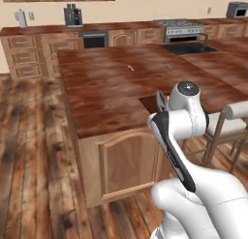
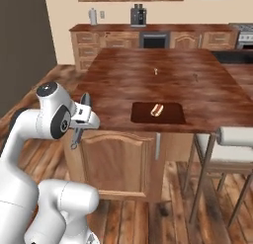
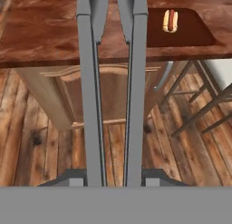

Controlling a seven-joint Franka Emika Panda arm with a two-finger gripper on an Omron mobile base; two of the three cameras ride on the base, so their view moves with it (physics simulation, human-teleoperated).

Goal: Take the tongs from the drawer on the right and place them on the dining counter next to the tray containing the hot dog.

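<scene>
My gripper (image 2: 82, 121) is shut on the slim grey tongs (image 2: 84, 105), held just off the near left corner of the dining counter (image 2: 148, 75) at about its height. In the hand view the two flat tong arms (image 3: 93, 100) run up from my gripper (image 3: 113, 178) toward the counter edge (image 3: 45, 32). The dark tray (image 2: 172, 114) lies near the counter's front edge with the hot dog (image 2: 156, 109) in it. It sits up and right of the tongs (image 3: 136, 82), as tray (image 3: 195, 32) and hot dog (image 3: 170, 20). From the left base, the tongs (image 1: 160, 102) peek out beside my arm. The drawer is out of view.
A white-seated stool (image 2: 232, 138) with a metal frame stands at the counter's front right, seen also as the stool (image 1: 236, 111). Two small objects (image 2: 155, 70) lie mid-counter. A sink (image 1: 189, 48) is set in the far part. Cabinets and a stove (image 1: 181, 29) line the back wall.
</scene>
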